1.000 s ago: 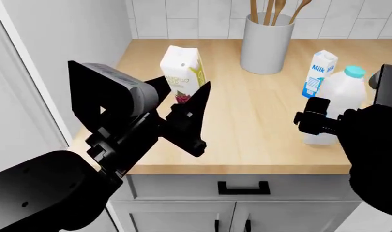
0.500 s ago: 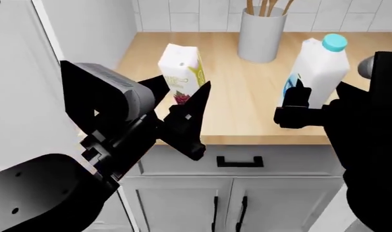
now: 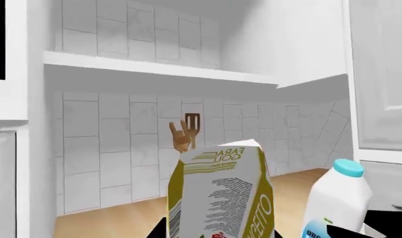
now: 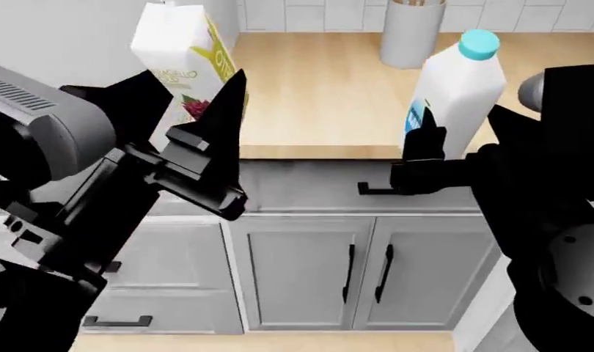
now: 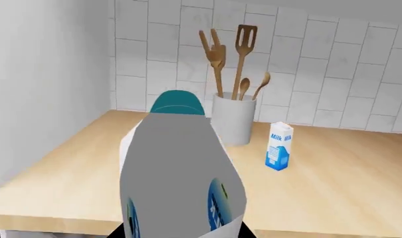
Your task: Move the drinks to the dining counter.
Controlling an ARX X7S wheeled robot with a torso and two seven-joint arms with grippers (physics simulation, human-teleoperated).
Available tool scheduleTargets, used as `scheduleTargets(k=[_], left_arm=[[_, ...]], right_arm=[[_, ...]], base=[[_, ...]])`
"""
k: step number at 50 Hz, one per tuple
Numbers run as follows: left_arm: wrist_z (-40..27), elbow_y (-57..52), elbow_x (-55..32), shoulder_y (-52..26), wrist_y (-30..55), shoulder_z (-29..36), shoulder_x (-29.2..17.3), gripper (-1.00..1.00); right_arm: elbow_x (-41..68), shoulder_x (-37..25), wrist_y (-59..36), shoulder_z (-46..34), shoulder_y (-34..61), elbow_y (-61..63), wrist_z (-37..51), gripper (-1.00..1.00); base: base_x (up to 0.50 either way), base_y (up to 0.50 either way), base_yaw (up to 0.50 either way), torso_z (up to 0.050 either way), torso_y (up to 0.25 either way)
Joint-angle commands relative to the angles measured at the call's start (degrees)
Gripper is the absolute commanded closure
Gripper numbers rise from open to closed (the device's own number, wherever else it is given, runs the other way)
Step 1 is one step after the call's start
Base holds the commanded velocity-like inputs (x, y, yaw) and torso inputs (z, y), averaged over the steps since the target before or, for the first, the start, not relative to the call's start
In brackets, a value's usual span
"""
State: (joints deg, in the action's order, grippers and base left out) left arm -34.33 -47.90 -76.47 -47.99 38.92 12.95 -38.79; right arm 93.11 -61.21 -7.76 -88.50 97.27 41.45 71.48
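Observation:
My left gripper [image 4: 194, 117] is shut on the white and yellow-green raspberry carton [image 4: 180, 62] and holds it up off the worktop, in front of the cabinet; the carton shows in the lower middle of the left wrist view [image 3: 218, 193]. My right gripper [image 4: 444, 139] is shut on the tall white bottle with the teal cap [image 4: 458, 84], lifted at the worktop's front edge; the bottle shows close in the right wrist view [image 5: 181, 173]. The white-and-blue Milk carton [image 5: 278, 151] stands on the light-wood worktop [image 5: 333, 193] beside the utensil pot. The dining counter is out of view.
A grey-white pot with wooden utensils [image 5: 234, 116] stands at the back of the worktop against the tiled wall. White cabinet doors and drawers with black handles [image 4: 366, 271] lie below the worktop. A white wall panel [image 4: 62, 29] stands at the left.
Both grippers have lifted their drinks higher and drawn back from the worktop. The view has pulled away and tilted down, showing the cabinet fronts.

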Motion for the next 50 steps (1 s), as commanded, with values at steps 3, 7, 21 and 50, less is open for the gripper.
scheduleTargets(k=[3, 7, 21, 50], left_arm=[[-2.9, -1.8, -3.2, 1.0, -2.0, -6.7, -5.7, 1.00], [-2.9, -1.9, -3.4, 1.1, -2.2, -7.1, -6.2, 1.00], [-3.0, -2.2, -4.1, 1.5, -2.7, -7.3, -6.3, 1.00], [-2.6, -2.1, -3.7, 0.8, -2.1, -5.6, -5.7, 1.00]], right_arm=[[-2.2, 4.2, -3.1, 2.5, 3.6, -0.3, 0.2, 1.00], [-2.2, 5.2, -2.9, 2.7, 3.6, -1.3, -0.2, 1.00], [-3.1, 4.5, -0.7, 3.4, 2.0, -1.6, -0.1, 1.00], [-4.6, 2.9, -3.6, 3.6, 3.1, 0.2, 5.2, 1.00]], base=[[-0.24, 0.50, 0.00, 0.000, 0.000], [-0.16, 0.50, 0.00, 0.000, 0.000], [-0.13, 0.50, 0.00, 0.001, 0.001], [-0.44, 0.34, 0.00, 0.001, 0.000]])
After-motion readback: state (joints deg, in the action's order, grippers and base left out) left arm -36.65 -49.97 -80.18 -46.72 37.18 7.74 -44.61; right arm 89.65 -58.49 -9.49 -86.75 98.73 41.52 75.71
